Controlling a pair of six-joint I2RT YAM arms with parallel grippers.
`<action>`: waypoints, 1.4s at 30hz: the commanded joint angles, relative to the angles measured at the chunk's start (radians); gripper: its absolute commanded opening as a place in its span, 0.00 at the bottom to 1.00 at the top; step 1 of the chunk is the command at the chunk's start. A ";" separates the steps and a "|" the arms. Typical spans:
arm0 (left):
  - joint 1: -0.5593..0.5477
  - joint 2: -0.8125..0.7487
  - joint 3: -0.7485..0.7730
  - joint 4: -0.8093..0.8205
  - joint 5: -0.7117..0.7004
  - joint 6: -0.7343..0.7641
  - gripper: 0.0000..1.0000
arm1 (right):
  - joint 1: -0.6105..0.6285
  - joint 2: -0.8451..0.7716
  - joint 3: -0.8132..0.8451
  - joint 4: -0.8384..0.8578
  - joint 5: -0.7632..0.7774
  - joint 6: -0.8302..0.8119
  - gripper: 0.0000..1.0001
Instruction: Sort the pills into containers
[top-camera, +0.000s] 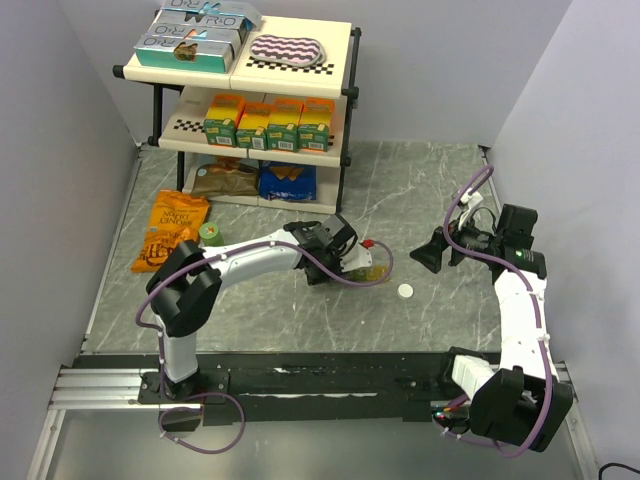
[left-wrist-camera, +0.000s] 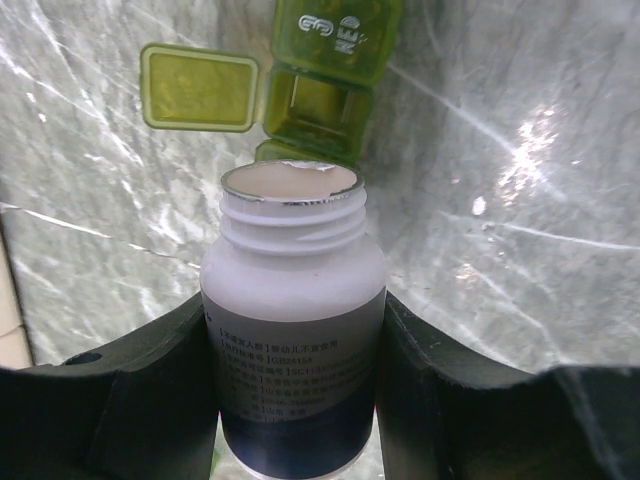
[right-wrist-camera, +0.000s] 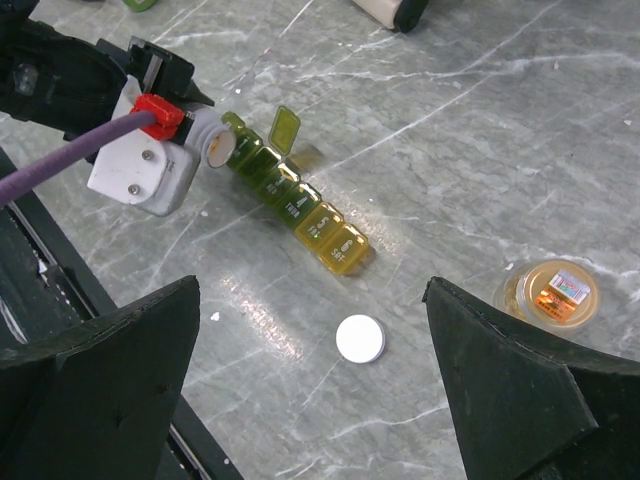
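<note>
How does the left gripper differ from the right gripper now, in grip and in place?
The black left gripper is shut on a white plastic bottle without cap; the black right gripper stands wide open and holds nothing. The left gripper points the bottle's mouth at the green-to-yellow strip of pill compartments; the right gripper hangs above the grey marble table, apart from that strip. Both have two black fingers.
</note>
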 joint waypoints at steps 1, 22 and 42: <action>-0.002 -0.031 -0.003 0.007 0.047 -0.067 0.01 | -0.008 0.007 0.007 -0.001 -0.032 -0.001 1.00; 0.007 -0.061 -0.047 0.062 0.021 -0.078 0.01 | -0.008 0.016 0.003 0.002 -0.044 0.003 1.00; 0.004 0.059 0.049 -0.074 -0.031 -0.110 0.01 | -0.016 0.024 0.006 -0.009 -0.047 -0.006 1.00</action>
